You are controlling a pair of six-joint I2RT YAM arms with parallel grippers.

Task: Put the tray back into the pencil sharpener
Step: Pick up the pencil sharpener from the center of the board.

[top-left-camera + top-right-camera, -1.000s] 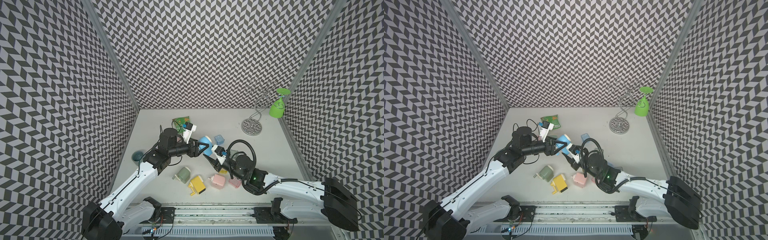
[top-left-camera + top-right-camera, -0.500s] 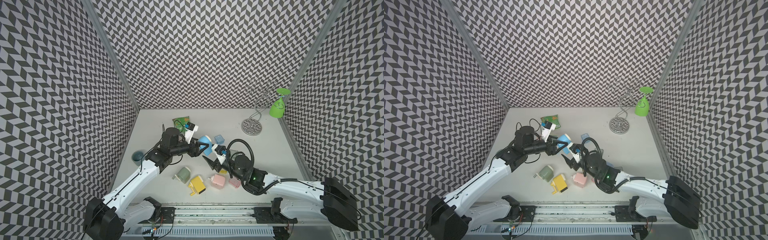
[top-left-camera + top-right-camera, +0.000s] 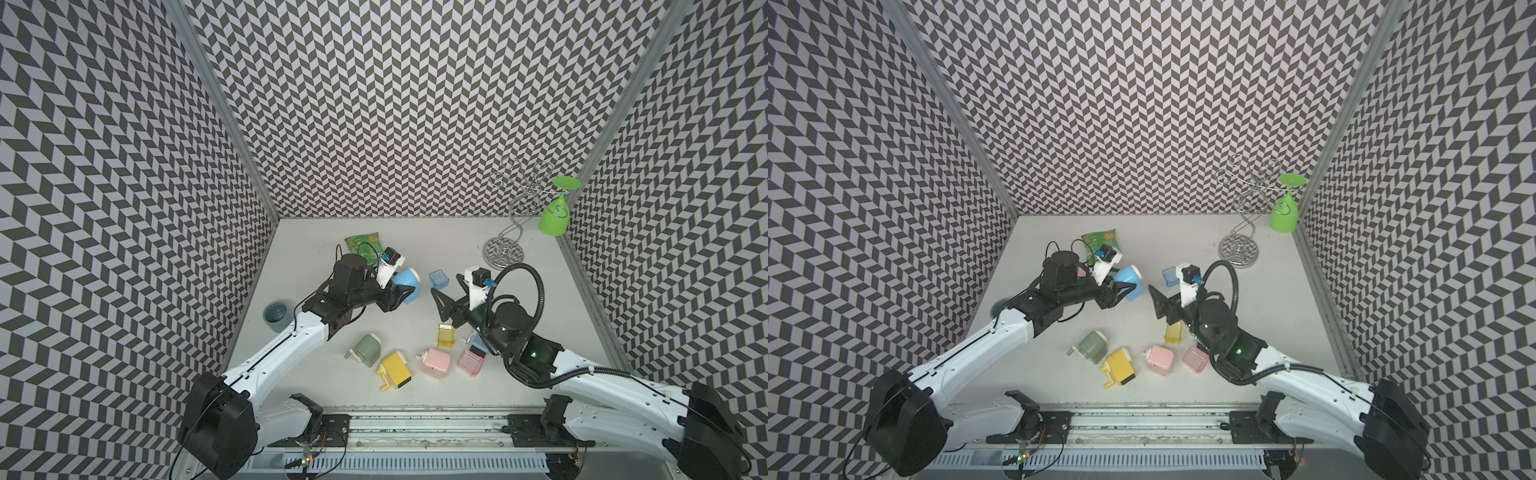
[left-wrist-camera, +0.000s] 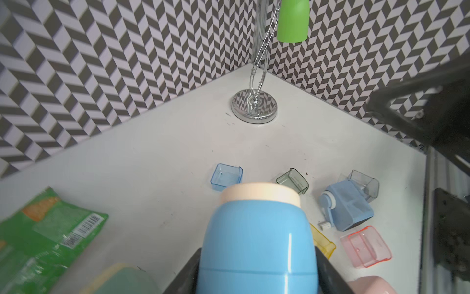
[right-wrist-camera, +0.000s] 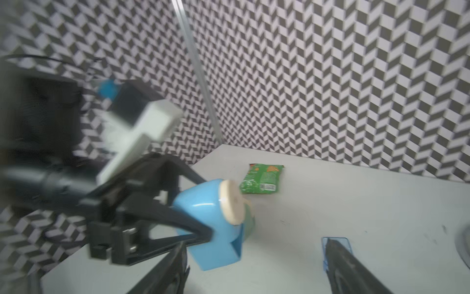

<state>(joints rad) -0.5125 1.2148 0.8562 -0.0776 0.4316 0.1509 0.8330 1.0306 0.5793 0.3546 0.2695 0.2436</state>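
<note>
Left tool (image 3: 400, 293) clamps sharpener (image 3: 409, 277), lifted, frame centre. Right tool (image 3: 445, 286) wide, empty. Tray (image 3: 438, 279) on bench (image 3: 415, 241) just beside it. You risk knocking tray away; rounded sharpener may twist when pushed.

Overhead stereo pair, close wrist cameras

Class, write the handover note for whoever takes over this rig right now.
Left gripper: shut on the blue sharpener, which is lifted.
Right gripper: jaws open, empty, near the blue tray.
The blue tray lies loose on the table, not in the sharpener.
Done: sharpener gripped.
Left: pick up the tray and slide it into the sharpener.
</note>
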